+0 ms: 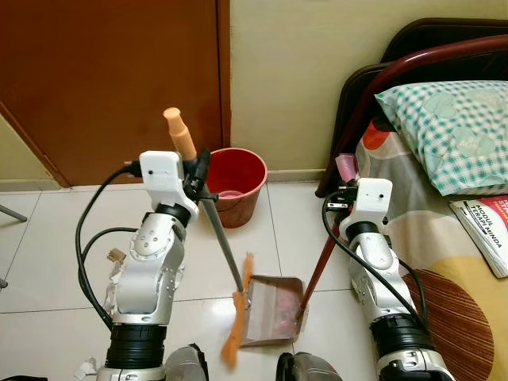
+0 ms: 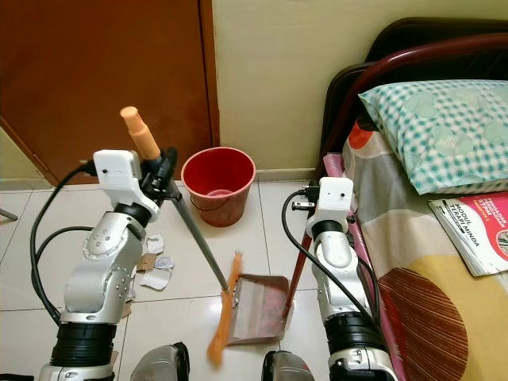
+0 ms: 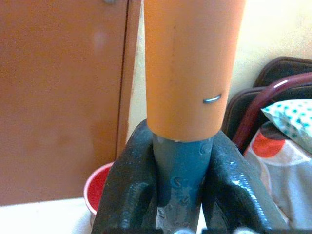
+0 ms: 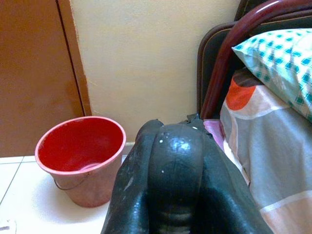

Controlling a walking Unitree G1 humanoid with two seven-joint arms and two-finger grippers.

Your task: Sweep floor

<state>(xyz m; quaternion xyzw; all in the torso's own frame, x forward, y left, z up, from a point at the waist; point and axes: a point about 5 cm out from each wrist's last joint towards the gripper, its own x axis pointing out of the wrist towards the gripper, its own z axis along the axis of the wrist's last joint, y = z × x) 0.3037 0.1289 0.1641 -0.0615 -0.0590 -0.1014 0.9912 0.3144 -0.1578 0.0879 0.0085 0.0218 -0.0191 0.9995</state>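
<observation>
Left gripper: you have its fingers clenched on the grey shaft of the broom, just under the orange grip; the left wrist view shows both fingers pressed to the shaft

Right gripper: it sits high on the dark red handle of the dustpan, beside the bed; the fingers look closed together, and the handle between them is hidden, so you cannot tell for sure that they grasp it

Broom axis: the shaft slants from your left gripper, down and toward the robot's right, to the orange bristle head at the open mouth of the dustpan; head and pan lip are touching or nearly so

Dustpan: flat on the tiled floor between the two arms, handle rising to the right gripper

Litter: scraps of paper lie on the tiles on the left arm's side of the broom, well apart from the pan

Bucket: red, by the wall beyond the pan

Next move, as a judgement: the scraps lie to the left of the bristles, so the left arm would have to carry the head out past them and draw it back toward the pan
</observation>
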